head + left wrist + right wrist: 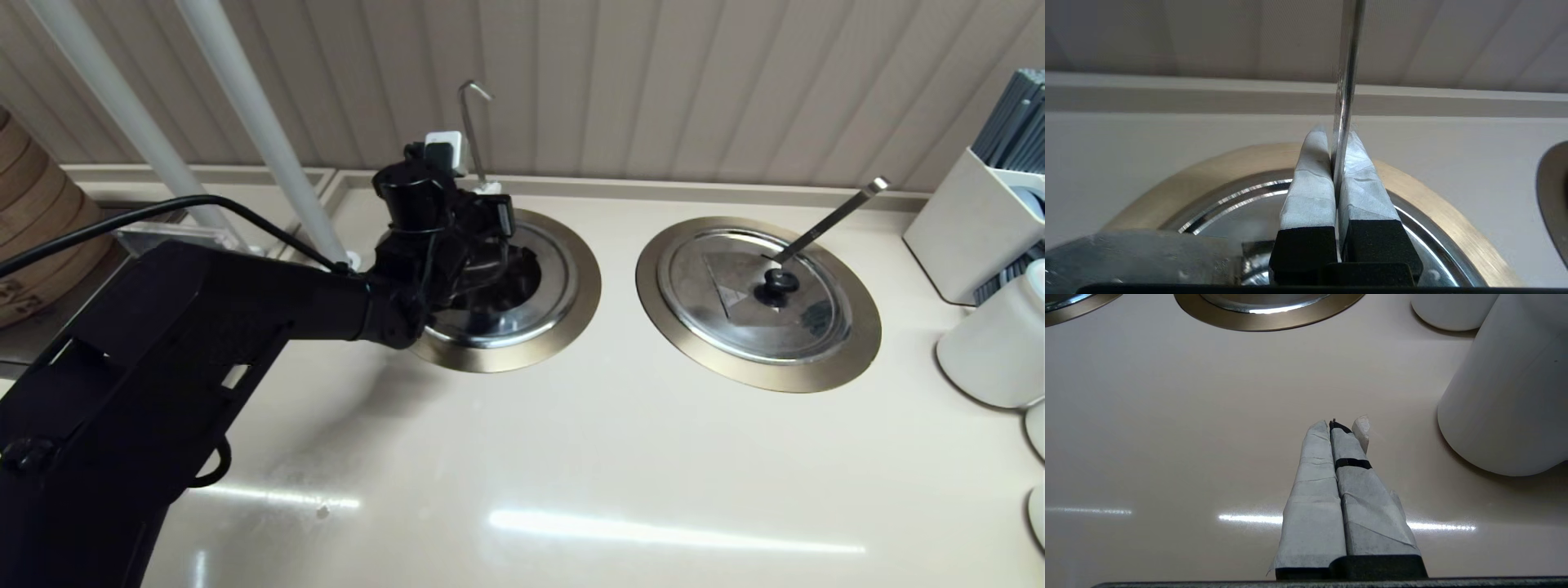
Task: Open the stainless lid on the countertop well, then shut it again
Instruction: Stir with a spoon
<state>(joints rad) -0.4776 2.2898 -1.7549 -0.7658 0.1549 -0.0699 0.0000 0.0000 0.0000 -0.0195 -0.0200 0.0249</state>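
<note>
Bright overhead light laid streaks of glare on the countertop. The left arm cast a soft shadow, and near parts blurred in the left wrist view.

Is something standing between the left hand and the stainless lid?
Yes: the ladle handle rises from the countertop well right at the left hand, caught between its closed fingertips. The right hand is parked aside.
</note>
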